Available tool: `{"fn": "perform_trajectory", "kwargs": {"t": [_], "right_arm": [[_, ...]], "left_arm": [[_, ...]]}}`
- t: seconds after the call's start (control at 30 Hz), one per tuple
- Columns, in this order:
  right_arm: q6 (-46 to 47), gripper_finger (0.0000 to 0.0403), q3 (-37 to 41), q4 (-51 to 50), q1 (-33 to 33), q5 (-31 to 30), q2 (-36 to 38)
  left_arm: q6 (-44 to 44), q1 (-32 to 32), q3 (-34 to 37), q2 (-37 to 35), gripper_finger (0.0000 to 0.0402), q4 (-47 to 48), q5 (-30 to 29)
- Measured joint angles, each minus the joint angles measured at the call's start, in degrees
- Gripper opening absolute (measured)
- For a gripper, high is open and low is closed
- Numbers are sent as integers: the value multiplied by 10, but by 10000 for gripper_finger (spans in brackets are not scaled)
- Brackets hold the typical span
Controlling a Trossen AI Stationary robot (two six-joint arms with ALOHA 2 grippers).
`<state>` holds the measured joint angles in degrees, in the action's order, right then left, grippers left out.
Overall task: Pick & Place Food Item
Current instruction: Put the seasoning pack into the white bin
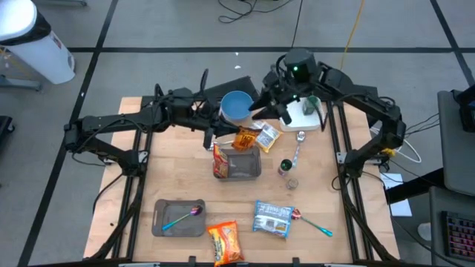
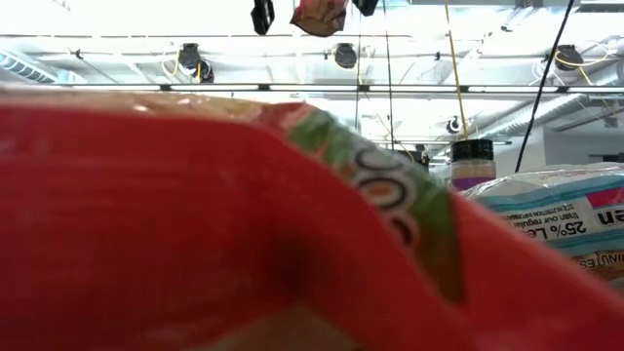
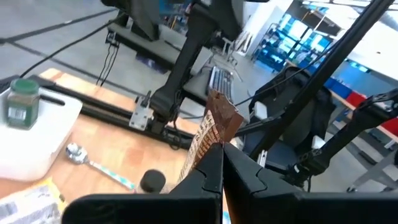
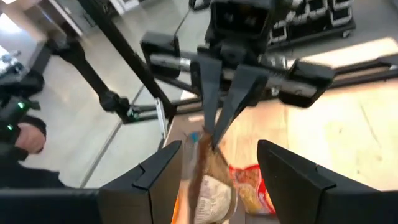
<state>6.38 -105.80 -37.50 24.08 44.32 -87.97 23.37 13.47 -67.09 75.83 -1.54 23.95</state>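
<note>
Around my wooden table I see grey floor crossed by dark lines, loose cables on it, a white bin at one corner, and overhead a bright ceiling with pipes and hanging lamps.

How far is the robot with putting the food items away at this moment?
Done: one red snack bag already sits in the grey tray at the table's middle. In hand: the left gripper is shut on an orange snack packet, lifted above that tray, while the open right gripper hovers close by. Left: the blue packet and orange bag lie on the table.
</note>
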Motion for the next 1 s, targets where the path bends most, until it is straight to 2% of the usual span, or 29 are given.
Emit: {"fn": "perform_trajectory", "kwargs": {"t": [0.2, 0.4, 0.7, 0.83, 1.0], "right_arm": [[-46, 201, 0, -62, -32, -102, 1], [-58, 201, 0, -77, -63, -157, 2], [-56, 201, 0, -74, -85, -178, 1], [-56, 201, 0, -74, -92, -208, 1], [-42, 201, 0, -76, -95, -205, -11]], "left_arm": [[-7, 0, 0, 0, 0, 22, -17], [-10, 0, 0, 0, 0, 31, -27], [-12, 0, 0, 0, 0, 31, -30], [-11, 0, 0, 0, 0, 31, -30], [-10, 0, 0, 0, 0, 31, -31]]}}
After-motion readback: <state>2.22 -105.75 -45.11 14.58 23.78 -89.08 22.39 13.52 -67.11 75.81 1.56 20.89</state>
